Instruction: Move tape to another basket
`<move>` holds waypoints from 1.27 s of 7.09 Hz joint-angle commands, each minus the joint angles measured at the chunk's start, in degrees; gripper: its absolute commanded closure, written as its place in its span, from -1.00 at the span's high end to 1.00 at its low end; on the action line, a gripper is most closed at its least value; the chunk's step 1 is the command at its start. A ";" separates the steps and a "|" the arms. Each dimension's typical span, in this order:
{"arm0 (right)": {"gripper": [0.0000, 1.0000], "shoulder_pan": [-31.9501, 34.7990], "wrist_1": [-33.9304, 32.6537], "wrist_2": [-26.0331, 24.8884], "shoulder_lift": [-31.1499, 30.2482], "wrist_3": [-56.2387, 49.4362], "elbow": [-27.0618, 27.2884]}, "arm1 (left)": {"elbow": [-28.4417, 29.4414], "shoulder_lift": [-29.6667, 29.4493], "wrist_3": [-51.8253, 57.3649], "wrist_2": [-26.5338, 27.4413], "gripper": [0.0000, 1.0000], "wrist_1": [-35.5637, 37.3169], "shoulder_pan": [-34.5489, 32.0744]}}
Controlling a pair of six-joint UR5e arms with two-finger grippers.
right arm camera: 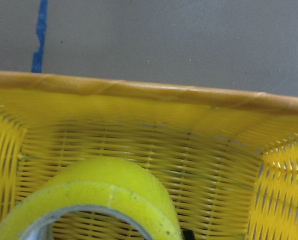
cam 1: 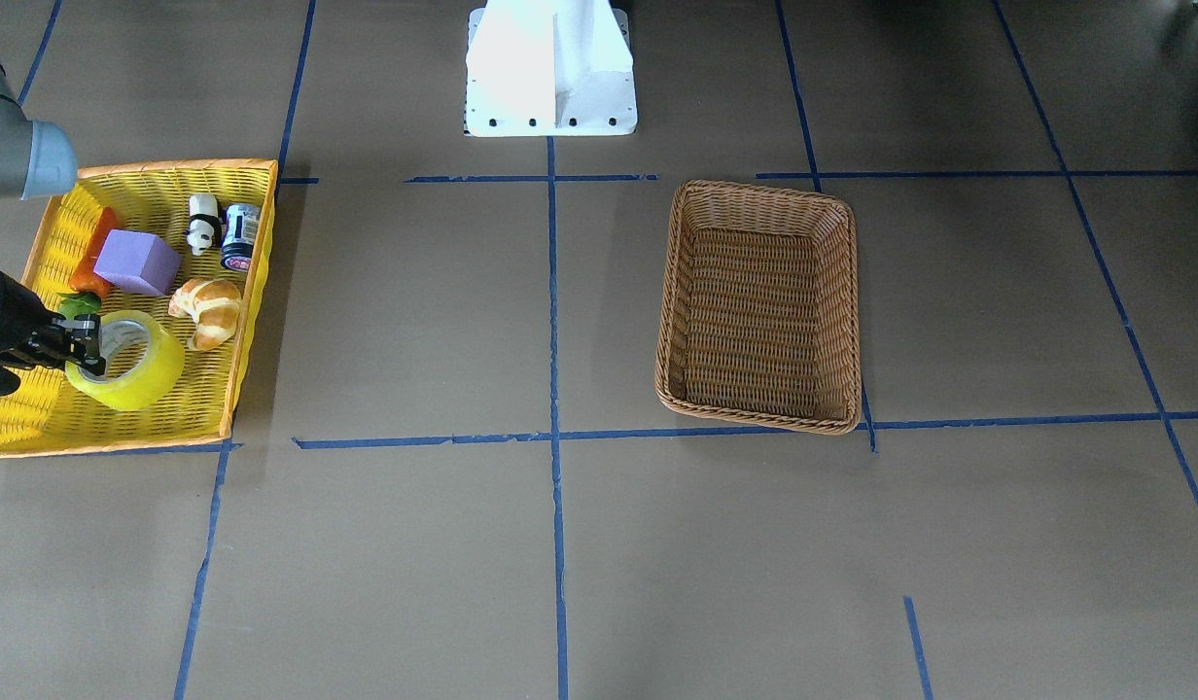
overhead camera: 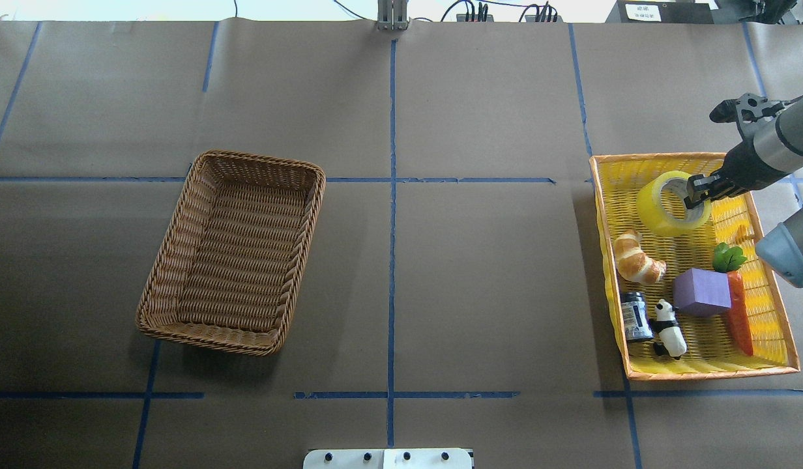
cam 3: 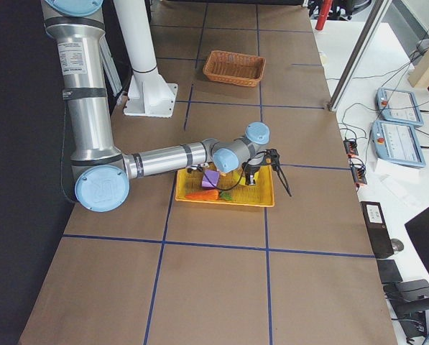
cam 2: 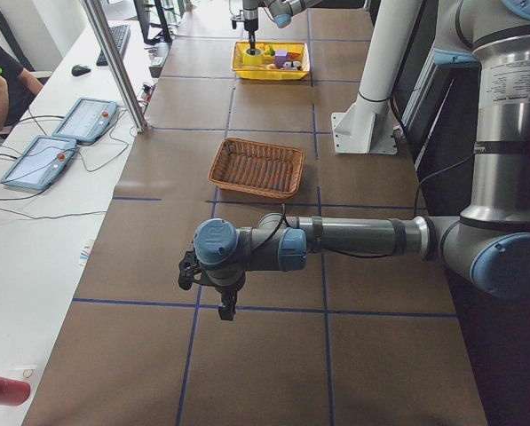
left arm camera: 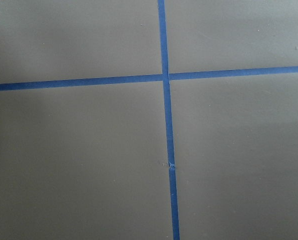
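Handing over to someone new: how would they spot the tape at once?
Find the orange-rimmed yellow basket on the robot's right. At its end away from the robot sits the tape, the right gripper astride its wall: the only hollow yellow-green ring there.

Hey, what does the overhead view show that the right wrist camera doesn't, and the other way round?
Only overhead: the wicker basket, croissant, purple block, carrot, panda, can, and the right gripper at the tape. Only the wrist: the weave of the yellow basket close up. Both: the tape inside the yellow basket.
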 commanded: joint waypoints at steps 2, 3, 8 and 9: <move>-1.00 3.82 -0.13 4.01 0.12 1.00 7.21 | -0.17 -0.02 0.00 -0.40 1.00 -0.26 0.00; -1.00 3.66 -0.04 5.08 0.56 7.09 9.40 | -1.13 0.06 0.00 -0.31 1.00 -0.26 0.00; -0.99 -4.77 11.67 5.53 13.13 43.48 9.69 | -9.11 -0.29 -4.53 -4.23 1.00 -0.96 3.85; -0.99 -6.70 19.22 5.27 13.04 51.81 9.60 | -10.87 -0.29 -11.36 -8.01 1.00 -4.44 5.61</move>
